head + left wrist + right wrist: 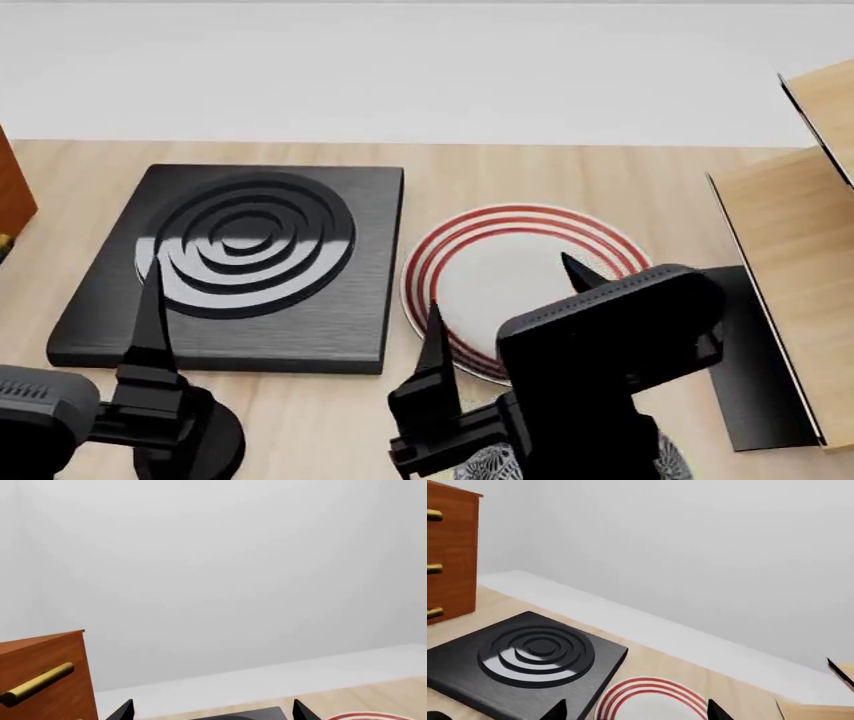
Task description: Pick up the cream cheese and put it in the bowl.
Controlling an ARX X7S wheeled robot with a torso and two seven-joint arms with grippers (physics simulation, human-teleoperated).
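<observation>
The left claw (287,310) hovers low at the near left of the counter (561,175), its two dark fingertips spread wide apart with nothing between them; one tip stands over the near left edge of the black stove plate (240,265) and the other over the gap beside the plate's rim. The left wrist view looks mostly at a blank grey wall, with the corner of a brown wooden cabinet (40,675) and its brass handle (37,682) at one side. The stove plate, a flat black slab with raised concentric rings, lies on the light wood counter, and just beside it, to its right, sits a flat white plate (514,265) with red rings. The right claw (637,710) hangs over the near part of that plate, its fingertips also parted and holding nothing; its bulky black arm hides much of the near counter. Under that arm, at the very bottom of the head view, a sliver of the bowl (487,465) shows its dark leafy pattern. The cream cheese is hidden in all three views. At far right stands a pale wooden rack (787,240) on a dark base.
</observation>
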